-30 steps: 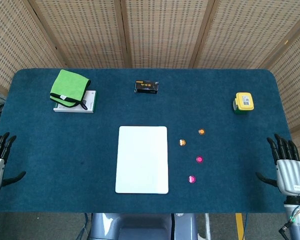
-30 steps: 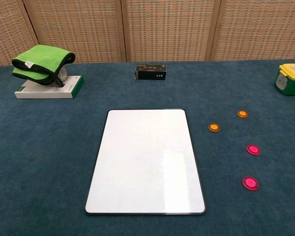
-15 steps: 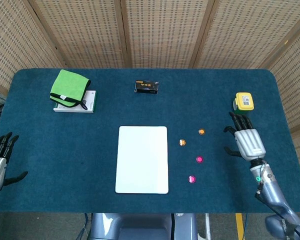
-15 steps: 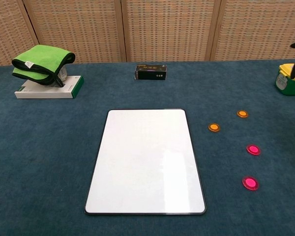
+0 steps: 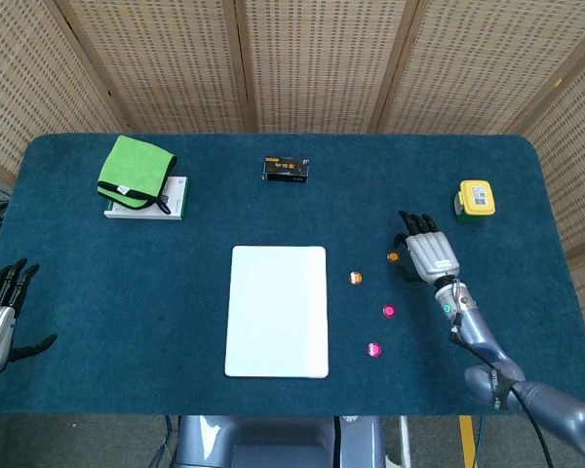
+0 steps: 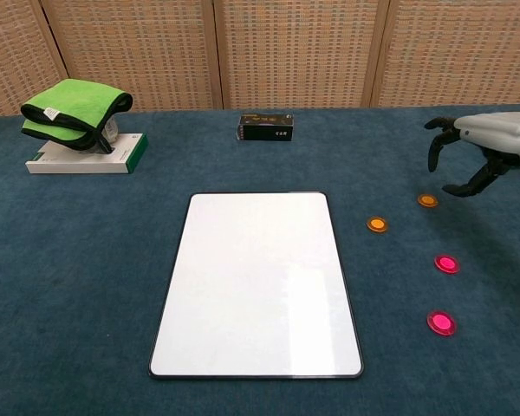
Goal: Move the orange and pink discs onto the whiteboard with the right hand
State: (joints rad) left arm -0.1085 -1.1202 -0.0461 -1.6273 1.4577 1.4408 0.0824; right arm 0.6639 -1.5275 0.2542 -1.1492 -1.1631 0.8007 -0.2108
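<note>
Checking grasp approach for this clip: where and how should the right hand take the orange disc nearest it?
Pinch the farther orange disc across its thin rim, coming from above: it lies flat on the table with open cloth all round. The right hand hovers just above and right of it, fingers apart.

No legible text; small black box [image 6: 265,127] print too small to read.

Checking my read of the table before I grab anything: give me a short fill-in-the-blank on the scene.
1. The number of discs lying on the whiteboard is ____.
2. The right hand hovers open above the far ____ disc.
3. The two pink discs lie ____ the robot than the orange ones.
4. The green cloth rests on a ____.

Missing: zero; orange; nearer; box
</note>
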